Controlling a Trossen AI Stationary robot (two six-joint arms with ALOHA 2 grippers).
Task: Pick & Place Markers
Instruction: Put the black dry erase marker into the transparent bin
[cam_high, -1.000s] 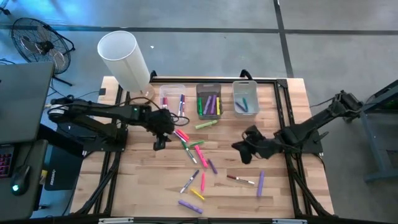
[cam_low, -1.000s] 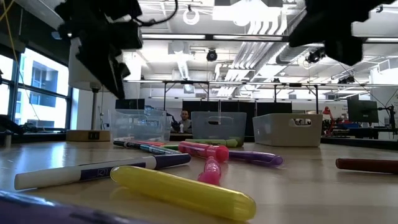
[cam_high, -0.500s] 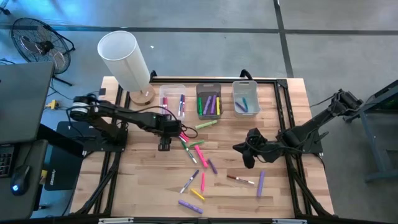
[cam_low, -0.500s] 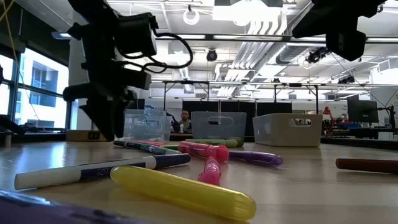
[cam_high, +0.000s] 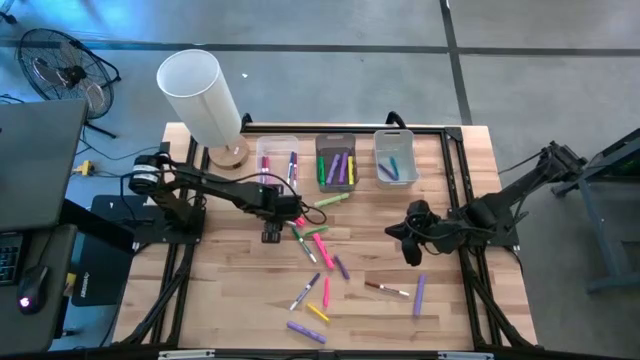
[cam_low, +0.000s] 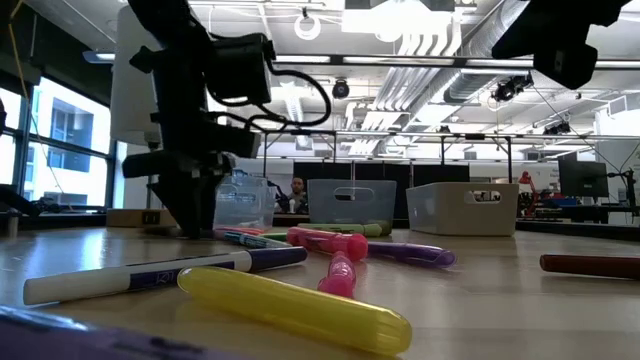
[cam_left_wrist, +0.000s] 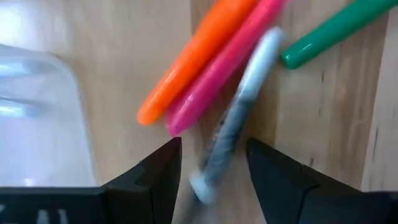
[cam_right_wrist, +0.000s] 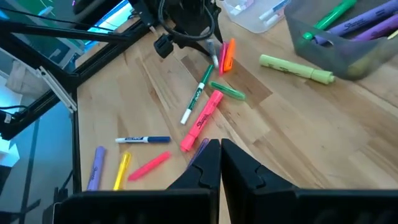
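Note:
Loose markers (cam_high: 318, 248) lie scattered on the table's middle; more lie in three clear bins at the far edge. My left gripper (cam_high: 288, 212) is open and low at the far end of the pile. In the left wrist view its fingers (cam_left_wrist: 214, 177) stand on either side of the near end of a white-barrelled marker (cam_left_wrist: 239, 106), beside an orange marker (cam_left_wrist: 193, 56) and a pink one (cam_left_wrist: 224, 62). A green marker (cam_left_wrist: 336, 28) lies farther off. My right gripper (cam_high: 398, 234) is shut (cam_right_wrist: 219, 155) and hovers above the table, right of the pile.
Three clear bins (cam_high: 277, 158), (cam_high: 336, 160), (cam_high: 395, 158) stand in a row along the far edge. A tall white cylinder (cam_high: 200, 95) stands at the far left corner. A red-capped marker (cam_high: 385, 289) and a purple one (cam_high: 419, 295) lie near the right side.
My left gripper has moved toward the table's right and come down to the table at the far end of the marker pile. My right gripper has drawn back a little toward the table's right edge. The markers have stayed where they lay.

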